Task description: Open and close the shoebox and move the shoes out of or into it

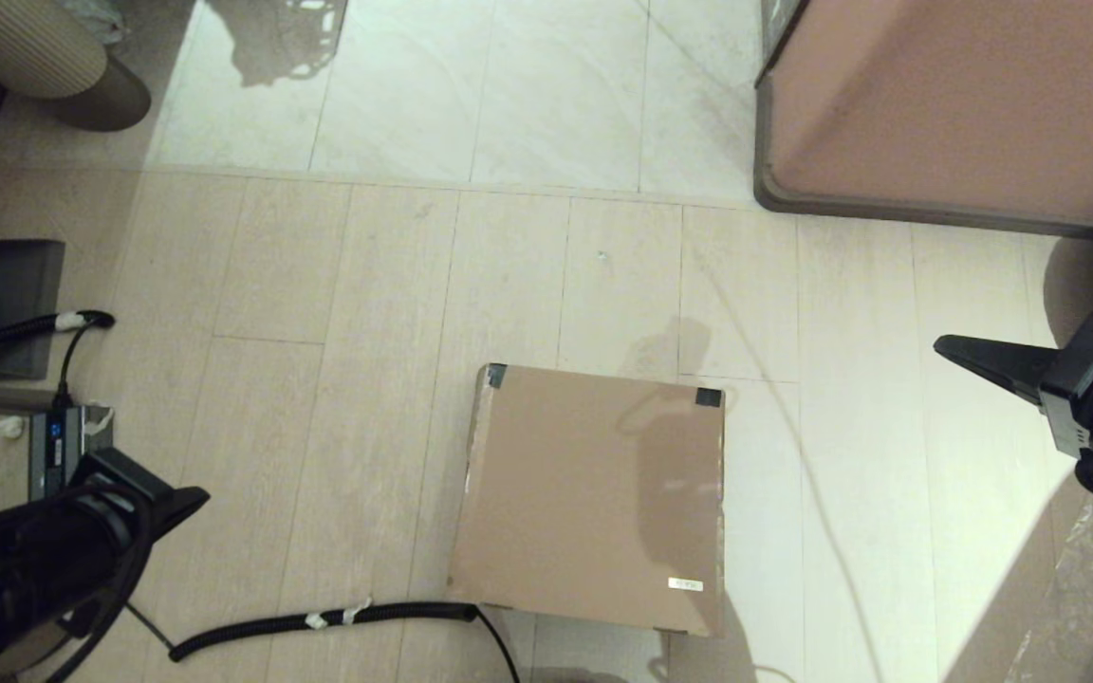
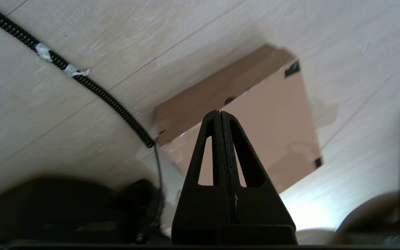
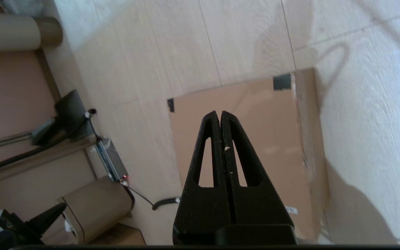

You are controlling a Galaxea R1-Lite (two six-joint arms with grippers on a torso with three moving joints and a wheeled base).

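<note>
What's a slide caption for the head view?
Closed shoebox on the wood floor, left gripper and right gripper both shut, held apart from it on either side.

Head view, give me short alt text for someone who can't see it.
A closed brown shoebox sits on the floor between two raised arms, neither touching it. The left gripper is off to its left, the right gripper to its right, both with fingers shut. A black cable runs to the box's near left corner, and a pinkish cabinet stands beyond.

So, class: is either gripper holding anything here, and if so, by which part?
Nothing is held. The left gripper and right gripper are both shut on nothing, apart from the closed shoebox.
</note>
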